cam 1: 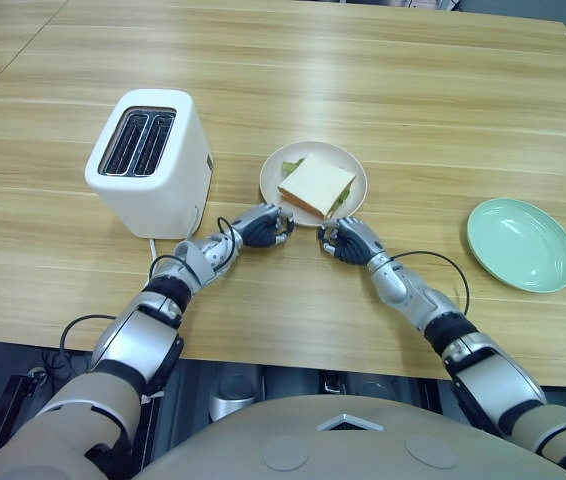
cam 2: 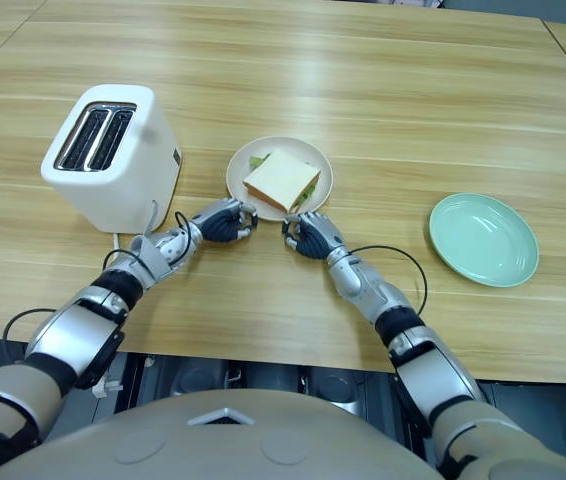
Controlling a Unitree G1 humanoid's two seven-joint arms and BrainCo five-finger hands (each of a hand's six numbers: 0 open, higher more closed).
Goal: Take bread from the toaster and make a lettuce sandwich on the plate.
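The lettuce sandwich point(cam 1: 315, 186) lies on the white plate point(cam 1: 319, 150), just beyond the left hand point(cam 1: 263, 226) and right hand point(cam 1: 347, 240). Both flank its near rim, fingers curled, apparently gripping nothing.

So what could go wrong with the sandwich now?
1. The left hand and right hand sit with curled fingers right by the plate's near rim. A bump might shove the plate and slide the top bread off the lettuce.
2. The toaster's white cord runs close to the left arm, so it might snag.
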